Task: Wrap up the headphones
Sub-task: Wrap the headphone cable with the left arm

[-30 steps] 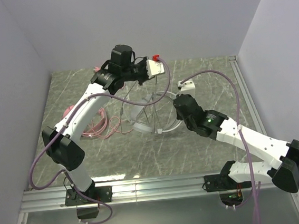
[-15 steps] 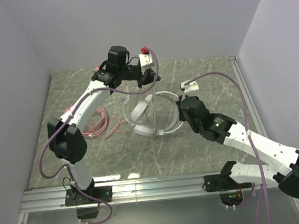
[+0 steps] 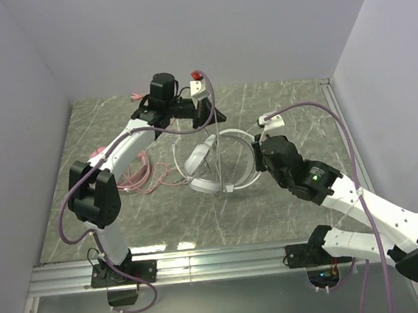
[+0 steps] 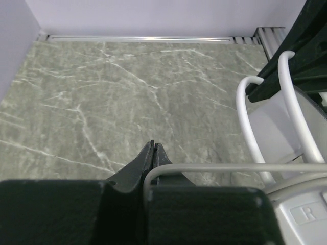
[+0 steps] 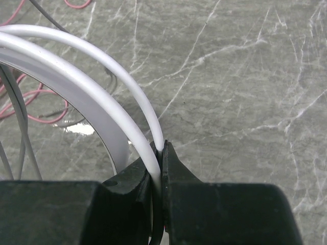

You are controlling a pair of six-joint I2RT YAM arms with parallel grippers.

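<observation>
Two arms reach in over the grey-green marbled counter (image 3: 292, 100), the left arm (image 3: 123, 146) stretched toward the back and the right arm (image 3: 346, 195) angled in from the near right. Between them, near the middle of the counter, are the white-grey headphones (image 3: 217, 163). Their headband (image 3: 230, 132) of twin white bands forms a wide loop whose long axis runs left to right across the top view. One ear cup (image 3: 198, 160) sits at the loop's left end, tipped on its side. Off to the left, partly under the left arm, the pink cord (image 3: 133, 177) lies in loose loops on the counter; its headset is mostly hidden. The thin cord (image 4: 230, 167) of the white-grey set runs from the headset up to the left end effector (image 4: 153, 145), whose jaws are pinched tight on it. The right end effector (image 5: 162, 148) is clamped narrowly on the headband at the loop's right end.
</observation>
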